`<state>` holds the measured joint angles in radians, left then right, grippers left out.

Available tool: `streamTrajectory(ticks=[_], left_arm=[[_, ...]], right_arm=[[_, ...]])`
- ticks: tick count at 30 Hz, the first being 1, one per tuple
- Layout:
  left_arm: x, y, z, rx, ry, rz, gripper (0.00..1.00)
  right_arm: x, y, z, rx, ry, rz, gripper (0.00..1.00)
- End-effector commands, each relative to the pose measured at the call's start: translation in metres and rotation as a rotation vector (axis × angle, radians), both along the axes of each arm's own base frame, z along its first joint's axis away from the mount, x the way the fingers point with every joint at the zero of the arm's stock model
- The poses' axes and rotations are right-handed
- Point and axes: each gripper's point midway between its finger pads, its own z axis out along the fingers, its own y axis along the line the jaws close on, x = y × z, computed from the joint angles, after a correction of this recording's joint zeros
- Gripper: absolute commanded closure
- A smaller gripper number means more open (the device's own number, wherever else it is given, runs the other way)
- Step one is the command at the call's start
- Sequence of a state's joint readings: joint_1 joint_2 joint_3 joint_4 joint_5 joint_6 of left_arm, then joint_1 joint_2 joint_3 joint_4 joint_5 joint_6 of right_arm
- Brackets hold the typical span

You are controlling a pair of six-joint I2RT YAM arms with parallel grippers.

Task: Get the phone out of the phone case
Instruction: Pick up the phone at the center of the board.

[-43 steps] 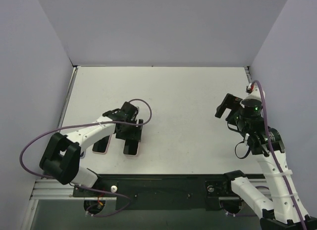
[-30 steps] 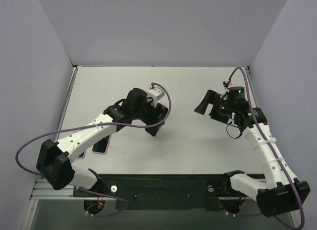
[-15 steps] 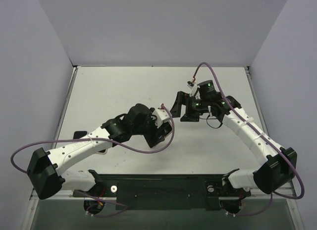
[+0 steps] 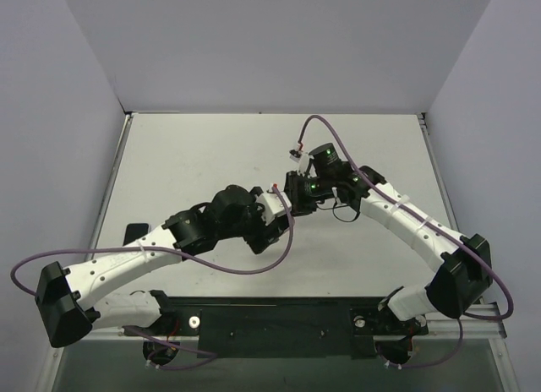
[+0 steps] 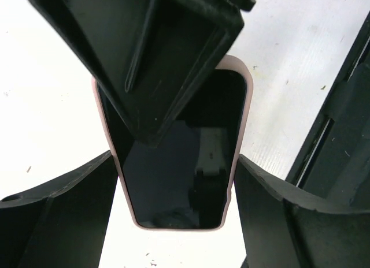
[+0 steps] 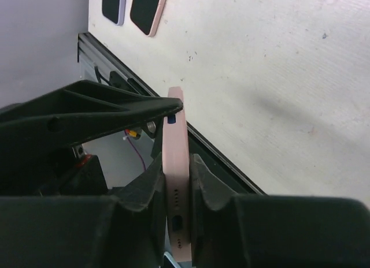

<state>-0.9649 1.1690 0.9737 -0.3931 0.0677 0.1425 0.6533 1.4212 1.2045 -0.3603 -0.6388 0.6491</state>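
A phone (image 5: 173, 181) with a black screen sits in a pink phone case (image 5: 240, 123) and is held in the air above the table. My left gripper (image 5: 173, 164) grips it across its width, one finger on each long edge. My right gripper (image 6: 176, 164) is shut on the phone's (image 6: 176, 141) port end, pinching front and back. In the left wrist view a right finger (image 5: 162, 66) covers the screen's far part. In the top view the left gripper (image 4: 266, 227) and the right gripper (image 4: 294, 198) meet mid-table.
Two more phones lie on the white table (image 4: 211, 147) near its front left: one in a lavender case (image 6: 113, 5), one in a pink case (image 6: 149, 8). Purple cables loop from both arms. Grey walls enclose the table.
The left arm has carried the phone from the front left to mid-table. The right arm has swung in from the right and shut its open jaws on the phone's end.
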Motion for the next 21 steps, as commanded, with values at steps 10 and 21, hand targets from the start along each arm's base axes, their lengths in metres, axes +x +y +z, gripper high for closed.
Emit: streamTrajectory(ticks=[10,21], left_arm=[[0.034,0.027,0.096,-0.395,-0.159,0.320,0.16],[0.063,0.069,0.152,-0.845,-0.022,0.441,0.12]], right_arm=[[0.045,0.004,0.059,0.351,-0.163,-0.305,1.00],[0.077,-0.031,0.107,0.585,-0.318,-0.508,1.00]])
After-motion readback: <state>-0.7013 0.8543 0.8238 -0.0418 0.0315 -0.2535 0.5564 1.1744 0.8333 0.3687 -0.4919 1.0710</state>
